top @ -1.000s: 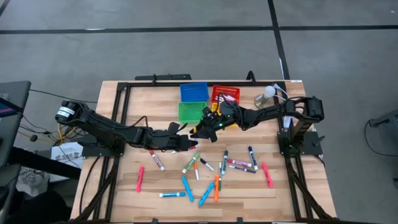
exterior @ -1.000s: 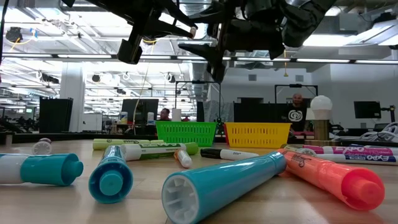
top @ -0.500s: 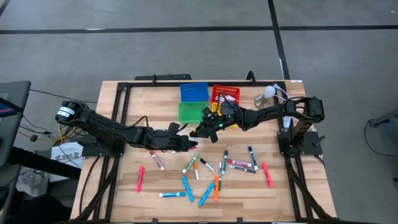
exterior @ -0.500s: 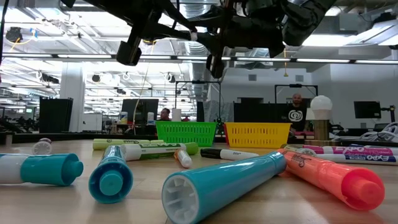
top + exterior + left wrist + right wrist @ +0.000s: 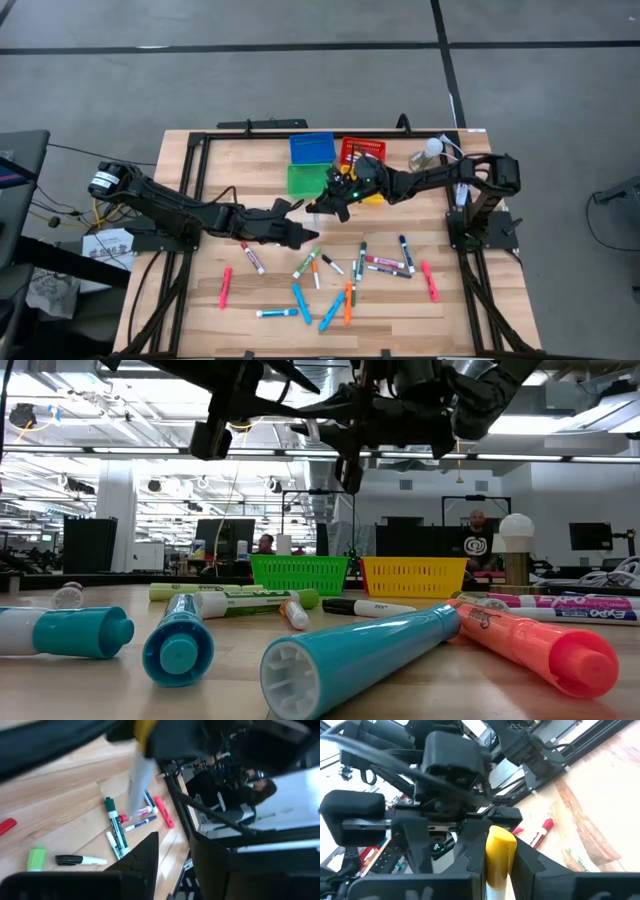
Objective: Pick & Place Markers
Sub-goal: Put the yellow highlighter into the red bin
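A wooden table [image 5: 250, 290] is sitting on a grey floor, with an open workshop showing beyond it in the low view. Mid-table, above the scattered markers [image 5: 330, 275], the two grippers are meeting in a handover. The right gripper [image 5: 498, 865] is clamping a yellow-capped marker [image 5: 500, 851] between its fingers; the white barrel is showing in the left wrist view. The left gripper [image 5: 305, 236] is sitting just near of it with jaws parting, and it is holding nothing visible. The green bin [image 5: 305, 180], blue bin [image 5: 311, 147] and red bin [image 5: 361, 152] are standing just beyond the grippers, toward the far edge. Risk: the marker is thin and smooth, so a pinch close to the cap could let it pivot or slip out. With the arms this close, any sideways move could also knock finger against finger and drop the marker back among the loose ones.
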Available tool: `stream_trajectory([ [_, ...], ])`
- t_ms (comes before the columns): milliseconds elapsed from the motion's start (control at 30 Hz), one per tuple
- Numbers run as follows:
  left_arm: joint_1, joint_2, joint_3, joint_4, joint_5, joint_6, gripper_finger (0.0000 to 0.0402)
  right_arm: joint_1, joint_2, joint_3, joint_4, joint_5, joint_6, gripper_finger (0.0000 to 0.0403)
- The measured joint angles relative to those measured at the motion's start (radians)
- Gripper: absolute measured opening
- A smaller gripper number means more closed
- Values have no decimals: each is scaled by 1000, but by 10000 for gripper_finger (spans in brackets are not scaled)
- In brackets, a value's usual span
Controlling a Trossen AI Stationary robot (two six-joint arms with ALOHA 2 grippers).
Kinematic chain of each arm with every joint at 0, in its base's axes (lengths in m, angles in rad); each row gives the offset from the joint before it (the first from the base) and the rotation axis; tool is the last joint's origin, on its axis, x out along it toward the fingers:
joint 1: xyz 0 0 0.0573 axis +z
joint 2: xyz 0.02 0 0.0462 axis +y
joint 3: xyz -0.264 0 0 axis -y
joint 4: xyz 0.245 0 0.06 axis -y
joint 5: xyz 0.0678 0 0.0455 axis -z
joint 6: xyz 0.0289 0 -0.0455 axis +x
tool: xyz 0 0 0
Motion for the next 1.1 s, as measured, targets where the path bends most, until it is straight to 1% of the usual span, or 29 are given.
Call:
stream_trajectory([
  [67,0,-2,0,-10,14,21,115,-19,-1,0,-8,-16,1,44],
  [167,0,-5,0,-50,17,25,115,-49,-22,0,-70,-18,-22,51],
  [333,0,-10,0,-136,16,26,116,-116,-112,0,-278,-6,-145,47],
  [500,1,-14,0,-191,3,28,116,-214,-223,0,-474,89,-280,48],
  [633,11,-18,0,-228,-17,63,116,-300,-296,0,-610,182,-381,52],
  [733,30,-18,0,-235,-20,124,116,-355,-334,0,-675,238,-449,51],
  [867,65,-18,0,-233,-20,238,116,-402,-352,0,-732,303,-510,48],
  [967,96,-18,0,-233,-20,320,116,-423,-343,0,-761,329,-539,50],
  [1100,137,-29,0,-234,-19,433,116,-439,-306,0,-783,332,-556,51],
])
